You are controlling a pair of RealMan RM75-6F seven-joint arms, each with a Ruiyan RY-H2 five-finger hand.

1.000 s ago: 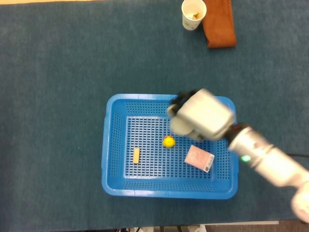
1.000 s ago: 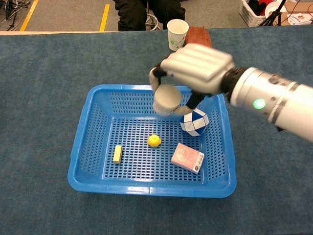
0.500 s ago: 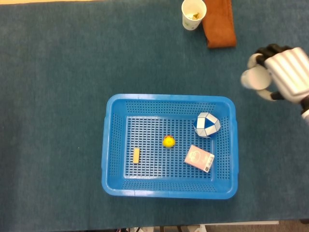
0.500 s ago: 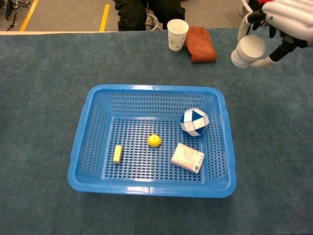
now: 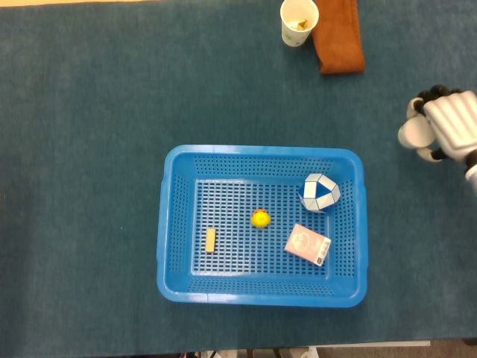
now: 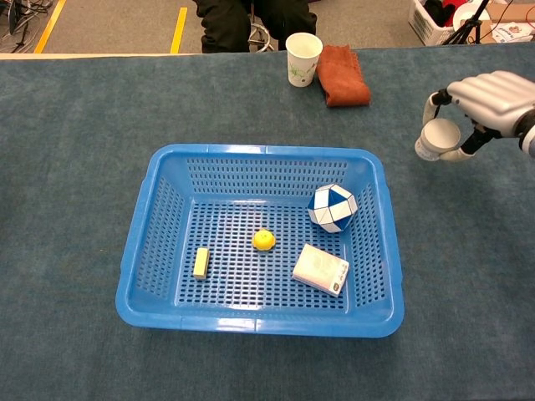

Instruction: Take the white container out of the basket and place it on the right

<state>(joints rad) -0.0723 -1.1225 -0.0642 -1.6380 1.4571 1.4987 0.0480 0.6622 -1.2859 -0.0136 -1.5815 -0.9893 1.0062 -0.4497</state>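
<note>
My right hand [image 5: 452, 123] [image 6: 490, 96] grips the white container [image 5: 412, 134] [image 6: 437, 139] at the far right, outside the blue basket [image 5: 170, 224] [image 6: 142, 242] and low over the table. The container is a small white cup-like tub held between thumb and fingers. Whether it touches the table I cannot tell. My left hand is in neither view.
Inside the basket lie a blue-and-white ball [image 5: 320, 192] [image 6: 333, 208], a small yellow ball [image 5: 260, 218], a pink-white box [image 5: 308, 244] and a yellow block [image 5: 210, 240]. At the back stand a paper cup [image 5: 299, 22] [image 6: 303, 58] and a folded brown cloth [image 5: 340, 37] [image 6: 342, 74].
My right hand carried the white container up out of the basket, swung it to the right, and has now lowered it toward the table at the far right.
</note>
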